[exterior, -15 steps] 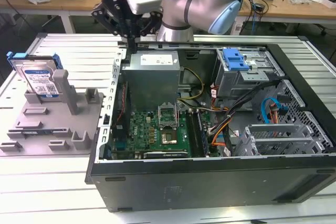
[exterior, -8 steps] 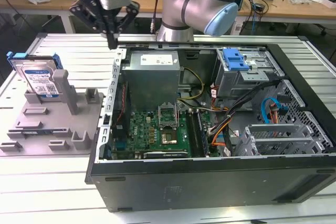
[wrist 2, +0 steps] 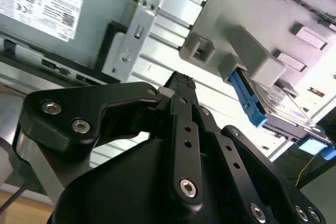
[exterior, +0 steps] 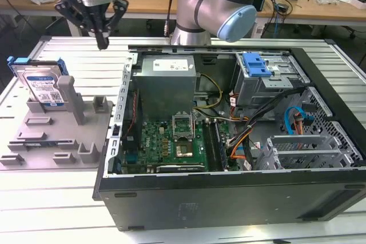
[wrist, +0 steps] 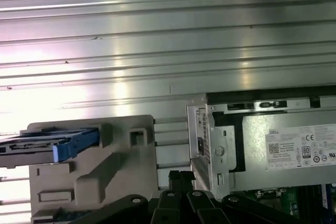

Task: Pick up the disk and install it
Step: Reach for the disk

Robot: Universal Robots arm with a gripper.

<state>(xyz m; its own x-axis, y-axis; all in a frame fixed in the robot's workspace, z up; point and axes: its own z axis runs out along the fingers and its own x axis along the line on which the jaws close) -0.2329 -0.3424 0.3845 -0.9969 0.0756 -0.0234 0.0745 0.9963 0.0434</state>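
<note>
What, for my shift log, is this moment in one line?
disk: upright in gray holder | hand: shut, empty, above table, apart from disk | install: not done

Power supply [wrist: 252, 153] — white label [wrist: 296, 150], certification marks; disk [exterior: 28, 75] — barcode label [exterior: 48, 91]; fine print illegible.

Rear: cluttered wooden desks [exterior: 314, 7] | foreground: ribbed aluminium tabletop [exterior: 51, 210]

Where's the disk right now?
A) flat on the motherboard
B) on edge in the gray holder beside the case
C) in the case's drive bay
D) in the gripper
B: the disk stands on edge in the gray holder outside the computer case, with the gripper above and apart from it.
</note>
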